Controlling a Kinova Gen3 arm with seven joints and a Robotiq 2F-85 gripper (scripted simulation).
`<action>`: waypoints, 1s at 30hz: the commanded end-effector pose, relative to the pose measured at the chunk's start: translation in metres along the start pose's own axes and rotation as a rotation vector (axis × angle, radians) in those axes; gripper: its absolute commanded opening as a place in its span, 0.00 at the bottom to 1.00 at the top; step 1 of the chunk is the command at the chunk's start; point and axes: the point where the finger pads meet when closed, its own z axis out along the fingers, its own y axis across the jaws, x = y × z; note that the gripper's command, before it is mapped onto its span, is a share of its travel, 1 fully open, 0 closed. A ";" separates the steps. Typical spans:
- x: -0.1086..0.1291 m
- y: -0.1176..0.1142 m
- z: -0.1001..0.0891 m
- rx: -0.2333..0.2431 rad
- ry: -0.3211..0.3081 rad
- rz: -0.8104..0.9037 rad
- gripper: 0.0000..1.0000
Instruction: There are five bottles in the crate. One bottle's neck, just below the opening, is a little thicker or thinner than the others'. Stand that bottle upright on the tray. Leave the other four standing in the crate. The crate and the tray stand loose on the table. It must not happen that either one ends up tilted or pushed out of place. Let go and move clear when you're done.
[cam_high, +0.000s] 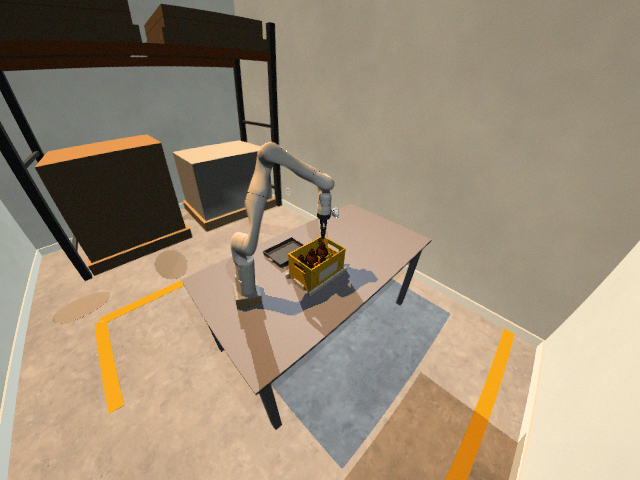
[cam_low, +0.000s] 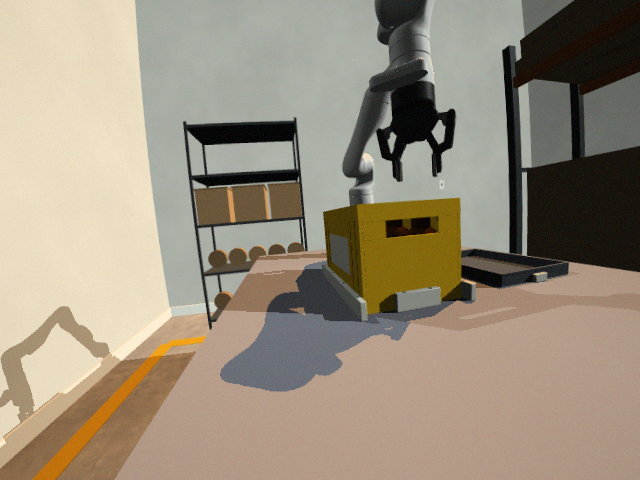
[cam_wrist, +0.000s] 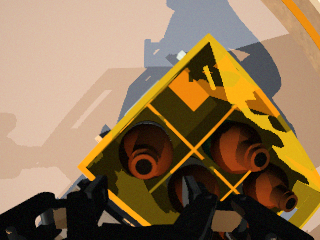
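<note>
A yellow crate (cam_low: 400, 250) stands on the table, also in the top view (cam_high: 316, 263) and the wrist view (cam_wrist: 207, 143). Brown bottles stand in its cells: one at the left (cam_wrist: 144, 151), one in the middle partly behind my fingers (cam_wrist: 194, 187), two at the right (cam_wrist: 242, 148) (cam_wrist: 274, 190). Their tops show through the crate's handle slot (cam_low: 412, 225). My gripper (cam_low: 416, 173) hangs open and empty a little above the crate's rim, pointing down; it also shows in the top view (cam_high: 323, 233). The dark tray (cam_low: 509, 266) (cam_high: 282, 251) lies empty beside the crate.
Grey stop blocks (cam_low: 417, 298) sit against the crate's base. A small block (cam_low: 539, 276) sits at the tray's edge. A shelf rack with boxes (cam_low: 248, 204) stands beyond the table. The arm's base (cam_high: 247, 281) is near the tray.
</note>
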 end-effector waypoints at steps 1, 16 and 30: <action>0.001 -0.003 -0.008 0.009 0.005 -0.004 0.64; 0.001 -0.003 -0.013 0.009 0.005 -0.004 0.00; 0.001 -0.003 -0.013 0.009 0.005 -0.004 0.00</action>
